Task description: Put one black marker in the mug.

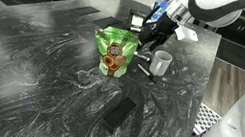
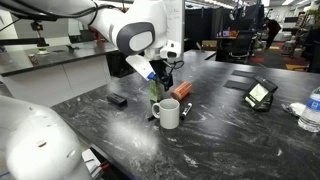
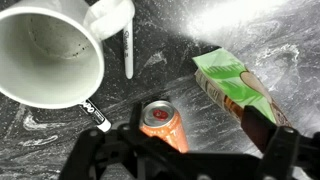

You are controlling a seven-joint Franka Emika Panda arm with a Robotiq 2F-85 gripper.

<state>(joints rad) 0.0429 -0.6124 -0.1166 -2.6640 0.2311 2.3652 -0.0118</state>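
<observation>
The white-grey mug [image 3: 45, 50] stands upright on the dark marbled table; it shows in both exterior views [image 1: 161, 63] [image 2: 168, 113]. One thin black marker [image 3: 127, 50] lies on the table beside the mug's handle, pale from glare. Another black marker [image 3: 97, 115] lies partly hidden by the mug's base. A marker [image 2: 186, 108] also shows by the mug in an exterior view. My gripper [image 3: 185, 142] is open and empty. It hangs above the table between the mug and the green bag [image 1: 154, 34] [image 2: 160, 75].
An orange can [image 3: 165, 125] lies on its side below my jaws [image 2: 181, 91]. A green snack bag [image 3: 240, 90] stands close by [image 1: 113, 52]. A flat black block [image 1: 120, 114] lies nearer the table's front [image 2: 117, 100]. A black packet with a pale label sits farther off.
</observation>
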